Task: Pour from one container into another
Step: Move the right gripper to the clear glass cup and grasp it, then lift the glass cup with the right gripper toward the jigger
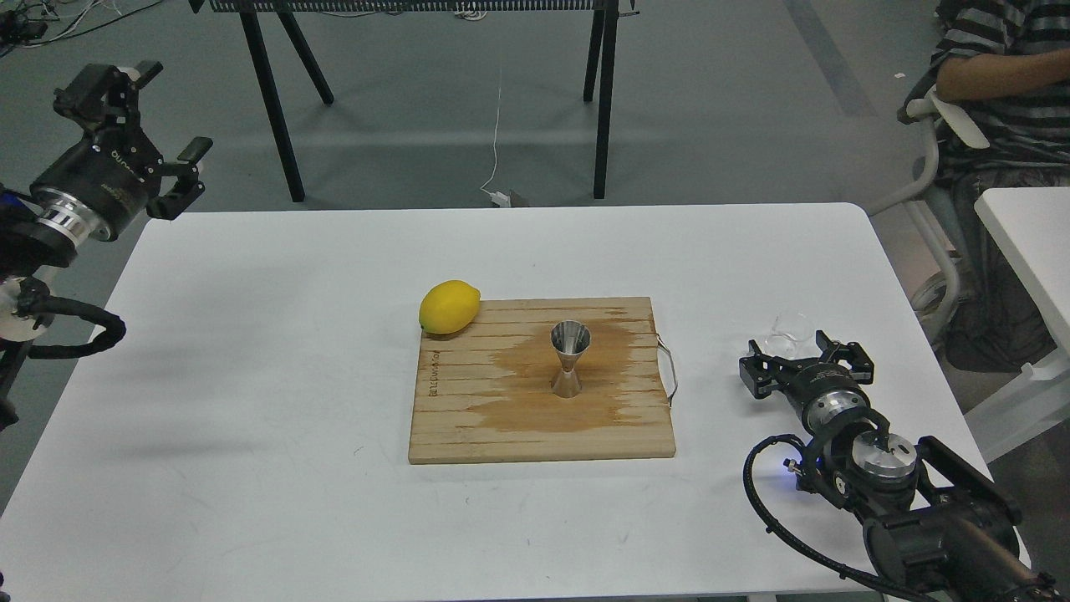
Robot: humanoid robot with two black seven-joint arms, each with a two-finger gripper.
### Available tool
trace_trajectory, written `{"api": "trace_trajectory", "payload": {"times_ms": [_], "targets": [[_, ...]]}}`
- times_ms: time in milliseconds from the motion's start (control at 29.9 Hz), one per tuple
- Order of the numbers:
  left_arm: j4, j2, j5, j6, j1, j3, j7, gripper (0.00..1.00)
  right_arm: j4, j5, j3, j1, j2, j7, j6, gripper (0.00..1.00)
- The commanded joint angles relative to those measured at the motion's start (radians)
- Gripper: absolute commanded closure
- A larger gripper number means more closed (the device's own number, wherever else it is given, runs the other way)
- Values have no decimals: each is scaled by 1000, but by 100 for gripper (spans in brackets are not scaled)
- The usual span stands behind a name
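Note:
The clear glass cup [790, 331] stands upright on the white table at the right. My right gripper [801, 354] is open just in front of it, fingers spread to either side of the cup's near edge, not closed on it. The steel jigger [569, 358] stands upright in the middle of the wooden board [468, 426], on a wet brown stain. My left gripper [138, 113] is open and raised high past the table's far left corner, holding nothing.
A yellow lemon [449, 307] rests at the board's far left corner. A black-legged stand [603, 100] is behind the table. A seated person [999, 92] and a second white table [1032, 242] are at the right.

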Motion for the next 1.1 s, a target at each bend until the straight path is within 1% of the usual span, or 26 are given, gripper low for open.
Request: {"api": "trace_trajectory", "payload": {"times_ms": [0, 33, 134, 301, 334, 401, 435, 468, 502, 736, 903, 1070], "targets": [[0, 1, 0, 0, -1, 0, 0, 1, -16, 0, -2, 3, 2, 1, 11, 25], [0, 1, 0, 0, 0, 0, 0, 1, -24, 0, -2, 6, 5, 1, 15, 29], [0, 1, 0, 0, 0, 0, 0, 1, -29, -1, -7, 7, 6, 1, 29, 36], [0, 5, 0, 0, 2, 1, 0, 1, -33, -8, -8, 9, 6, 1, 23, 44], [0, 10, 0, 0, 2, 1, 0, 1, -35, -8, -8, 9, 6, 3, 29, 50], [0, 19, 0, 0, 4, 1, 0, 1, -36, -9, -8, 11, 8, 3, 34, 68], [0, 19, 0, 0, 4, 1, 0, 1, -36, -12, -11, 11, 9, 4, 35, 78], [0, 21, -1, 0, 4, 1, 0, 1, -36, -15, -17, 11, 11, 7, 35, 85], [0, 21, 0, 0, 4, 1, 0, 1, -35, -17, -20, 11, 12, 7, 35, 87], [0, 21, 0, 0, 4, 0, 0, 1, 25, -18, -27, 14, 14, 9, 32, 88], [0, 21, 0, 0, 4, -2, -2, 1, 183, -20, -27, -2, 6, 18, 5, 88], [0, 19, 0, 0, 5, -5, -2, 1, 356, -23, -22, -17, -21, 33, -78, 88]]}}
